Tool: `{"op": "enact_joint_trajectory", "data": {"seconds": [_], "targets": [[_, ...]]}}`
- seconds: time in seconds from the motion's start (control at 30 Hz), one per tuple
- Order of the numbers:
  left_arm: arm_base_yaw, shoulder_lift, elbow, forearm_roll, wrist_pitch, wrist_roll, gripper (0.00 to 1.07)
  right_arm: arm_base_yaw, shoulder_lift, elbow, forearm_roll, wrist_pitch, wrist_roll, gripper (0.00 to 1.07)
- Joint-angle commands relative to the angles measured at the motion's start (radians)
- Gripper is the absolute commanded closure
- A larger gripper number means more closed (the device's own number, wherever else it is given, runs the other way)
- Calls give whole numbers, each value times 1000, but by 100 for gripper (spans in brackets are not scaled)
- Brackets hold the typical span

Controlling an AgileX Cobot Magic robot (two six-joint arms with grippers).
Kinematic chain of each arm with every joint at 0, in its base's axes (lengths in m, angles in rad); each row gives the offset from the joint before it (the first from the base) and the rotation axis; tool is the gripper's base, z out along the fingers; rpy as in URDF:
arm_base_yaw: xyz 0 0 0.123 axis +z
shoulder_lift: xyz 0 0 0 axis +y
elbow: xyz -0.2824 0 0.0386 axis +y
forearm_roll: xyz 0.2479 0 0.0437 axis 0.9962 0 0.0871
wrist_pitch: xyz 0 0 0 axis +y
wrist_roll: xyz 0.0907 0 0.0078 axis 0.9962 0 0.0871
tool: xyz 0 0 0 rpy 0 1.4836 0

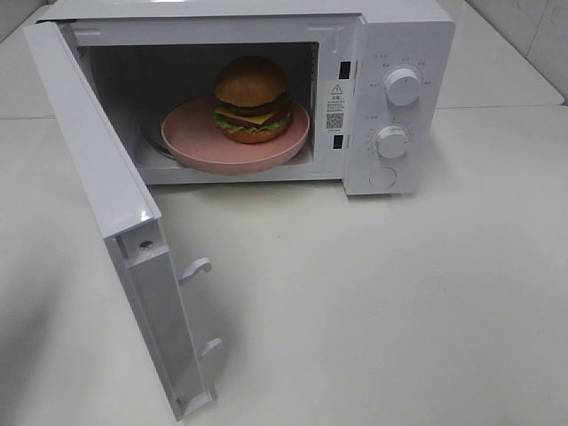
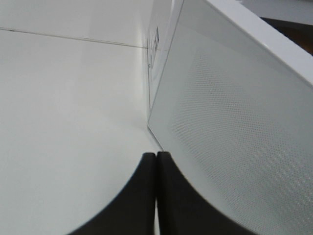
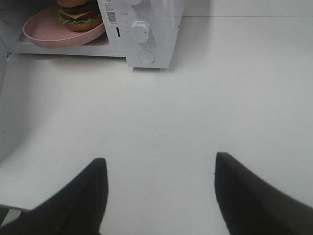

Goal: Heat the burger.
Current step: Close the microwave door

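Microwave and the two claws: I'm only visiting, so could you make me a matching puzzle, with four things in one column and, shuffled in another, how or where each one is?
1. small burger with a golden-brown bun
2. white microwave door
3. left claw
4. right claw

A. swung wide open
B. shut, tips pressed together
C. on the round pink plate inside the oven
D. open, tips spread above the white table

Pairs: 1-C, 2-A, 3-B, 4-D
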Motion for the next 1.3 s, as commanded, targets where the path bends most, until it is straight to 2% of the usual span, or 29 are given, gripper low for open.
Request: {"op": "enact_joint_trajectory", "data": {"seconds": [0.03,0.07,0.13,0.17,0.33,0.57,0.67,0.87,1.03,1.3], "targets": [[-95,93,1,2,-97,2,106,0,-27,2,7,-16,-11,48],[-95,93,1,2,-97,2,106,0,-27,2,7,-16,-11,48],[-161,169,1,8,-172,2,106,0,-27,2,7,-16,-11,48],[-161,169,1,8,-172,2,106,0,-27,2,7,-16,-11,48],[-267,297,1,36,-316,2,106,0,-27,2,7,-16,-11,48],[-343,415,1,69,-470,1,106,0,-27,2,7,-16,-11,48],[-380,490,1,116,-583,-2,106,0,-27,2,7,-16,-11,48],[-401,581,-48,191,-610,-9,106,0,-27,2,7,-16,-11,48],[-401,633,-93,193,-611,-9,106,0,-27,2,7,-16,-11,48],[-401,746,-216,193,-619,-9,106,0,-27,2,7,-16,-11,48]]}}
